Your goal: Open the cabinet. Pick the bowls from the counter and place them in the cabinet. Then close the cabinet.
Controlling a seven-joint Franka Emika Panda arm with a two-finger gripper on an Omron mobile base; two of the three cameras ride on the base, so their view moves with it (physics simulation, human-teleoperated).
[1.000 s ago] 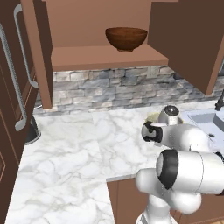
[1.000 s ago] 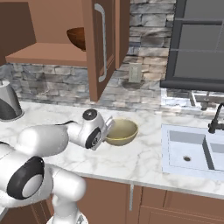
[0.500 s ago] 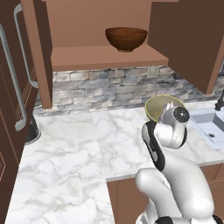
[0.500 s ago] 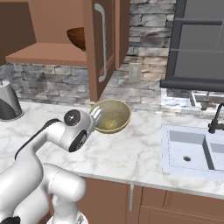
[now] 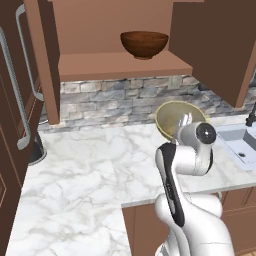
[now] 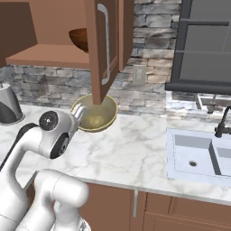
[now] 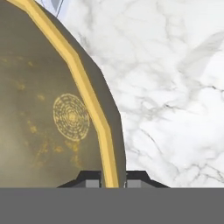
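Your gripper point(image 7: 113, 180) is clamped on the rim of the pale bowl point(image 5: 181, 120), one finger inside the wall and one outside, holding it tilted and lifted off the counter point(image 5: 95, 165). Up and to the left of your gripper, the wooden bowl point(image 5: 144, 44) sits on the shelf of the cabinet point(image 5: 115, 65), whose doors stand open.

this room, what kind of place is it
A kitchen, rendered: a marble counter with a sink and faucet, a stone backsplash, and an open wall cabinet holding a wooden bowl.
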